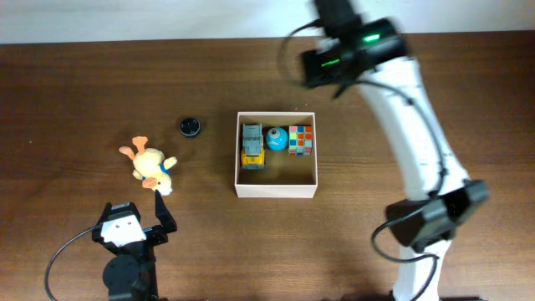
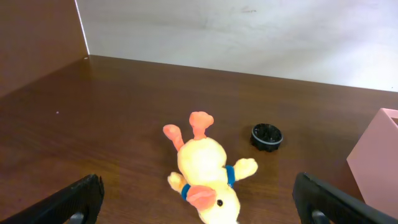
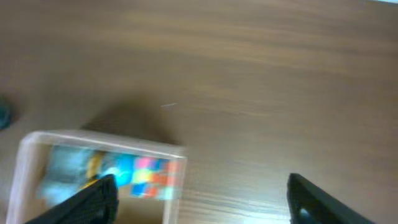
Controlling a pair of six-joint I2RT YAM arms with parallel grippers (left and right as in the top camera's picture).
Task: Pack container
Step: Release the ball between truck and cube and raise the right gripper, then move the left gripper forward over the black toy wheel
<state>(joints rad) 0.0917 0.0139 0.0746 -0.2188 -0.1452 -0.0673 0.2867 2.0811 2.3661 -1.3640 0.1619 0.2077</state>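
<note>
Right hand (image 3: pixel 200 186); container (image 1: pixel 276 190) mouth-up, seemingly square

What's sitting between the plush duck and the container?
Overhead: just a small black cap, slightly to the far side of that line. Otherwise bare tabletop between plush duck and container.

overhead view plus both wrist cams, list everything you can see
container: one, white outside, tan inside, table centre
toy truck: one, grey and yellow, inside container, left
ball: one, blue, inside container, middle
cube: one, multicoloured, inside container, right
plush duck: one, yellow and orange, on table left of container
round cap: one, black, between duck and container
table: one, dark brown wood
left hand: one, black, open, by the duck
right hand: one, black, open, above table beyond container
</note>
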